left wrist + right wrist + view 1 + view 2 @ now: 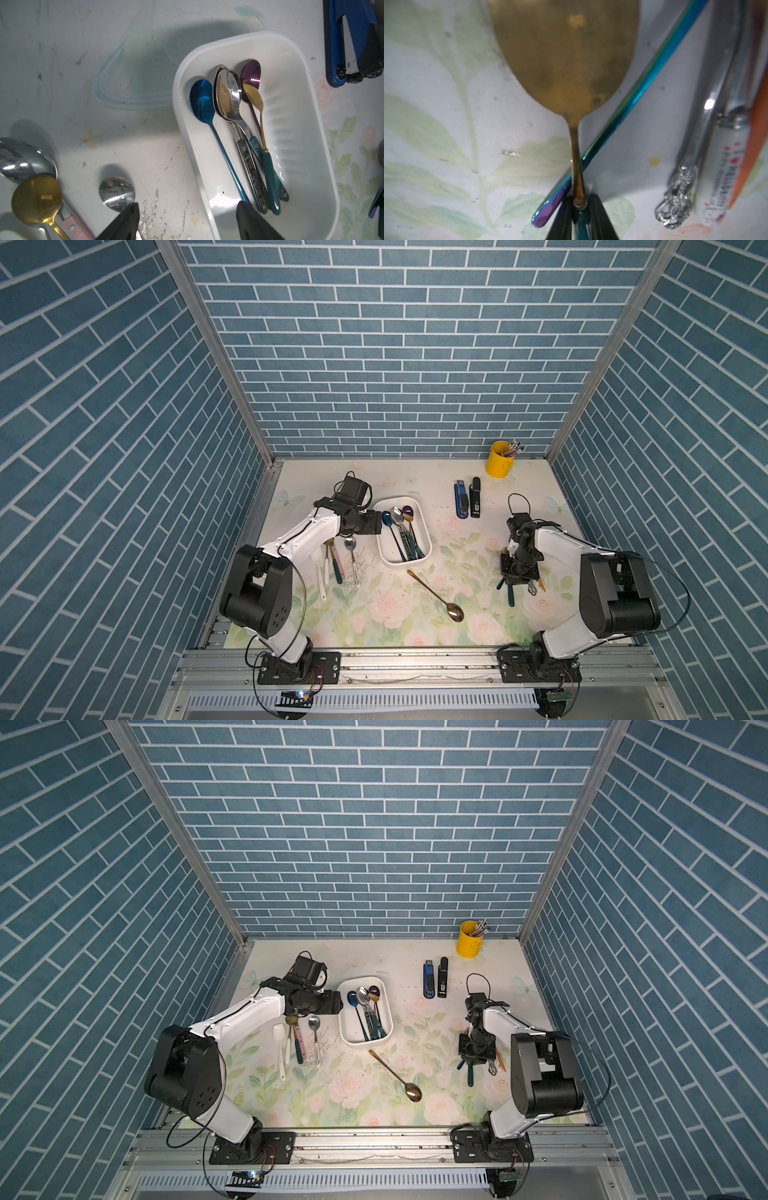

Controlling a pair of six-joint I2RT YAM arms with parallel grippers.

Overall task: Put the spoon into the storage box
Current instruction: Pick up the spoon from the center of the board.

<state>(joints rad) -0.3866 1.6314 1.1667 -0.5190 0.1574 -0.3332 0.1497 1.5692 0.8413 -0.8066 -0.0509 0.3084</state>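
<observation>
Pinching the gold spoon (566, 52) where neck meets teal handle, near the right edge of the counter (469, 601), well apart from the storage box (427, 531), my right fingers (560, 220) grip something I judge stiff, light and slippery, while my left fingers (251, 224) gape empty.

Both top views are evenly lit and sharp; the right wrist view is dim and blurred.

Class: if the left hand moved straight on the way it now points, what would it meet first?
The left hand would probably meet the near rim of the shallow white plastic storage box; depth is unclear.
</observation>
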